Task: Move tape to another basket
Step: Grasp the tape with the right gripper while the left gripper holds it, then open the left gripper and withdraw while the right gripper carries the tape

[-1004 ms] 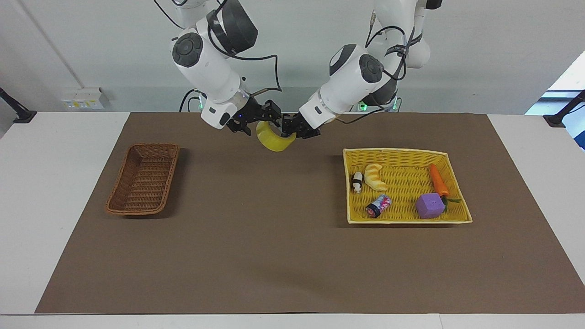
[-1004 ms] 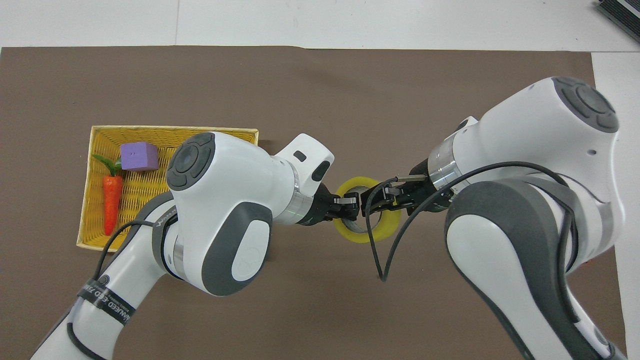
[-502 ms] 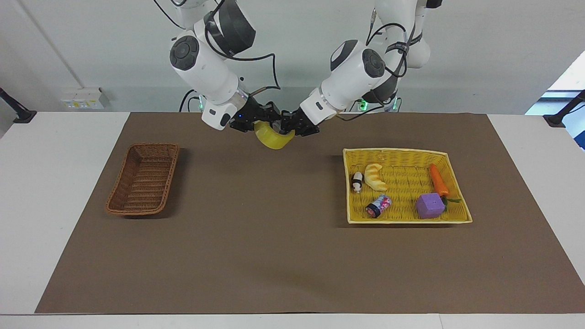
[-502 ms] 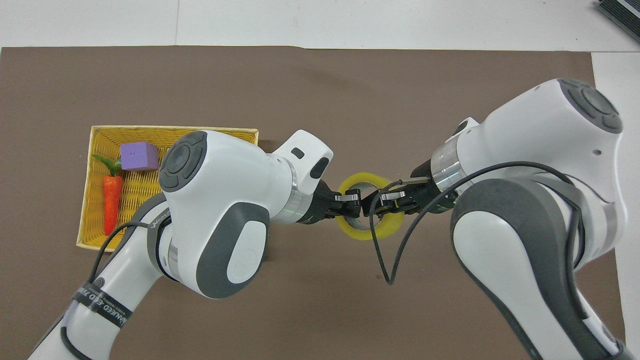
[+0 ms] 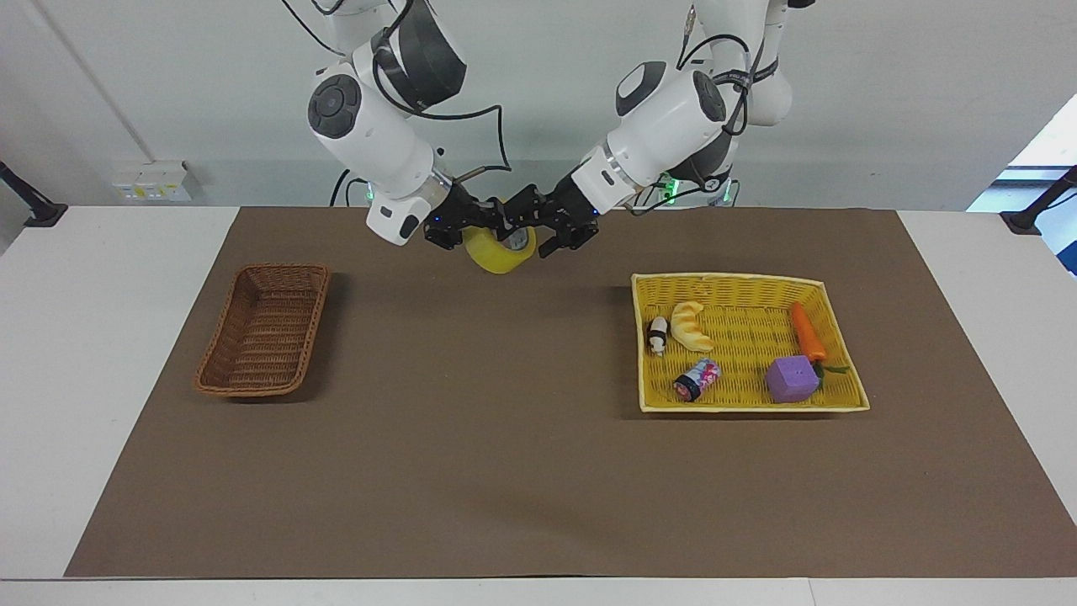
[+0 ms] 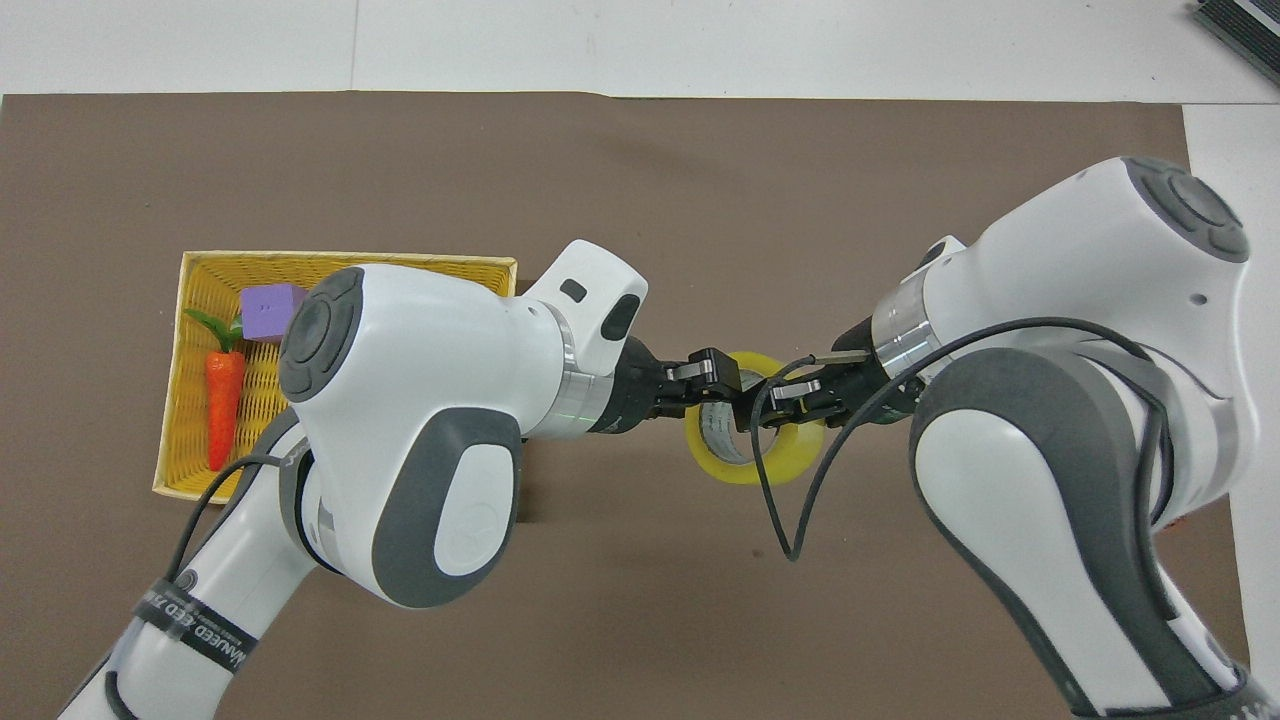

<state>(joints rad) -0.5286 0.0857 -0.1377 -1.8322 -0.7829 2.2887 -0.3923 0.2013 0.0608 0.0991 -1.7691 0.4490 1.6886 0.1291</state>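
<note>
The yellow tape [image 5: 502,251] [image 6: 752,462] hangs in the air over the brown mat, between the two baskets. My right gripper [image 5: 488,225] [image 6: 786,396] is shut on the roll's rim, at the side toward the right arm's end. My left gripper [image 5: 540,225] [image 6: 720,384] is at the roll's other side with its fingers spread open around the rim. The dark brown wicker basket [image 5: 265,337] stands empty toward the right arm's end of the table; in the overhead view the right arm hides it.
A flat yellow basket [image 5: 724,279] [image 6: 350,261] toward the left arm's end holds a croissant toy [image 5: 692,326], a carrot [image 5: 808,332] [image 6: 224,405], a purple cube [image 5: 792,379] [image 6: 266,306], a small can [image 5: 697,379] and a small black-and-white figure [image 5: 657,335].
The right gripper has shut on the tape and the left gripper has opened off it. The left hand has risen and the right hand has sunk a little, and the roll has shifted slightly toward the right arm's end.
</note>
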